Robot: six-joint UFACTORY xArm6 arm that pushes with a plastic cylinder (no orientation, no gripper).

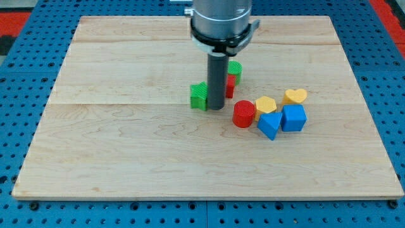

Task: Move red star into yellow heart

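Nearest the camera, the wooden board's [126, 171] bare front stretch takes up the view's bottom, resting on a blue perforated surface [19, 126]. Closest of the blocks is a blue block [269, 124] of angular shape, with a blue cube [293, 118] touching it at about 2 o'clock. A red cylinder [243, 114] sits just at 10 o'clock of the angular blue block, and a yellow hexagonal block [266, 104] lies directly at its 12 o'clock, wedged between the cylinder and the cube. The yellow heart [295, 96] rests at 12 o'clock of the blue cube, just beside the yellow hexagon at its 2 o'clock. Well apart from this cluster, toward 10 o'clock, the arm's dark rod comes down from a grey housing [221, 19]; the arm carries no jaws, only this rod, and it holds nothing. Its tip [216, 107] touches the board with a green star [199, 96] pressed just at its 9 o'clock. The red star [230, 86] shows only as a sliver behind the rod at about 1 o'clock of the tip, its shape mostly hidden, and a green block [235, 68] sits just at the star's 12 o'clock. The heart lies to the star's 4 o'clock, apart from it.
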